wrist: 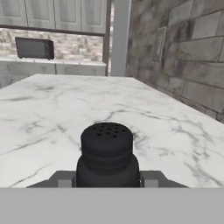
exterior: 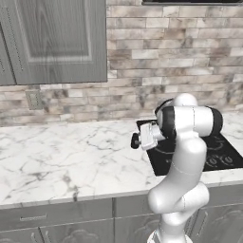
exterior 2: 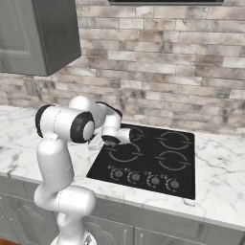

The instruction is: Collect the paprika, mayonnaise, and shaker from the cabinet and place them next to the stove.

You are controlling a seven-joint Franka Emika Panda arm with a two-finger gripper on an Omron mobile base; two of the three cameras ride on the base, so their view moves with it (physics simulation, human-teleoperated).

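My gripper (wrist: 107,180) is shut on the small black shaker (wrist: 106,155), which stands upright between the fingers with its holed top showing. In the left base view the gripper (exterior: 136,141) points left, holding the shaker (exterior: 135,141) low over the white marble counter (exterior: 66,152), just off the stove's left edge. The stove (exterior: 216,154) (exterior 2: 153,160) is a black glass cooktop with white rings. The grey cabinet (exterior: 57,38) (exterior 2: 33,33) hangs up to the left, its door shut. The paprika and the mayonnaise are out of view.
A brick wall (exterior: 166,61) backs the counter, with an outlet (exterior: 34,98) under the cabinet. Lower drawer fronts (exterior: 57,220) run below the counter edge. On a separate counter beyond this one in the hand view sits a dark microwave (wrist: 34,48). Bare marble stretches left of the stove.
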